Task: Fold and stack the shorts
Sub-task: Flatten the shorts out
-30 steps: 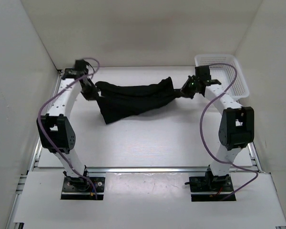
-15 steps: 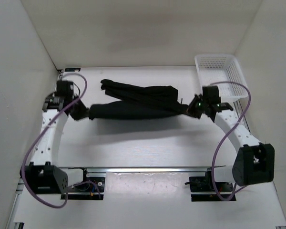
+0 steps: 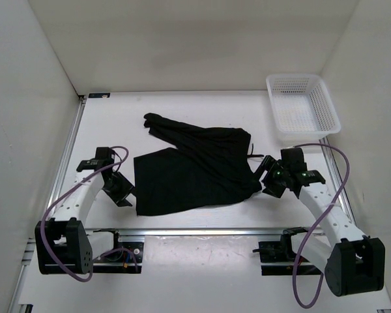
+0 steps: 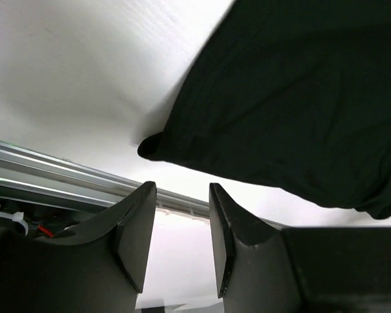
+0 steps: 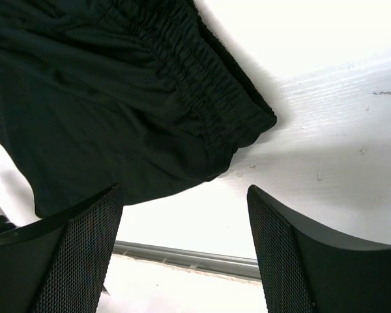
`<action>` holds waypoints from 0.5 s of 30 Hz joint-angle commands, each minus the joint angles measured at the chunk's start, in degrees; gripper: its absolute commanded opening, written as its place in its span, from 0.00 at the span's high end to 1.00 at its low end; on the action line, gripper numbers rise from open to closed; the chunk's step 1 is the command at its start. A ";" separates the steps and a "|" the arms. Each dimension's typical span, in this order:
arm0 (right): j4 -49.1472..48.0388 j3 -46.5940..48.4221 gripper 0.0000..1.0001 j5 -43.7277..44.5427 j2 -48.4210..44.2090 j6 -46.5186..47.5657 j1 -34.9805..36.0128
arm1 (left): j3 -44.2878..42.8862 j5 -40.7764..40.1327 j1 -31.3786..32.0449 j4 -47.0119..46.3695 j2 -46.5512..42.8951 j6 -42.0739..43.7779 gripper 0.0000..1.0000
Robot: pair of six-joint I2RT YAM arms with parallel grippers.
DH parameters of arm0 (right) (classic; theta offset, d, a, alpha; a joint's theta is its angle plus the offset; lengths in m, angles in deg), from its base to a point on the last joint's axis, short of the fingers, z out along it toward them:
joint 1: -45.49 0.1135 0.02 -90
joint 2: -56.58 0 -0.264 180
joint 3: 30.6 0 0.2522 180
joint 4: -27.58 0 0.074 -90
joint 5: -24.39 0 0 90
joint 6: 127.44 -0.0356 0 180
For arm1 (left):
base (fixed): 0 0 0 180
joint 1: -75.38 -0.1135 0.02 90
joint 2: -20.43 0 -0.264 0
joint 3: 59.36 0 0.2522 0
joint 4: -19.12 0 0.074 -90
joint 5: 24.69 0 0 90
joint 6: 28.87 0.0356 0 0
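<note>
The black shorts (image 3: 195, 166) lie folded and spread on the white table, one part reaching toward the back left. In the left wrist view a hem corner of the shorts (image 4: 293, 98) lies just beyond my left gripper (image 4: 181, 195), which is open with nothing between its jaws. From above, the left gripper (image 3: 124, 193) sits at the shorts' near left corner. My right gripper (image 5: 186, 195) stands wide open and empty beside the elastic waistband (image 5: 208, 78). In the top view the right gripper (image 3: 267, 184) is at the shorts' near right corner.
A white mesh basket (image 3: 302, 104) stands at the back right corner. A metal rail (image 3: 202, 230) runs along the table's near edge, just in front of both grippers. White walls enclose the table at the left, right and back.
Both arms drew the shorts toward the near edge and lowered them onto the table. Both grippers opened and let go of the fabric, which now lies flat.
</note>
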 commanded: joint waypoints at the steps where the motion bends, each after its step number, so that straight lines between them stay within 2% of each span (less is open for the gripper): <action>1: 1.45 -1.35 0.19 0.60 -0.11 -1.48 -0.06 | 2.38 0.92 0.69 -2.11 0.74 -2.16 0.50; 5: -0.74 -1.97 0.19 -1.67 1.31 -1.48 -0.59 | 5.64 1.45 2.79 -5.44 3.36 -3.29 0.38; 11: -6.01 -2.58 0.19 -2.92 7.97 -2.01 -0.59 | 7.67 1.98 6.14 -12.55 10.04 -6.46 0.37; 15: -10.40 -3.63 0.24 -1.52 12.36 -2.63 -0.59 | 5.57 -0.39 8.60 -13.71 16.89 -6.99 0.52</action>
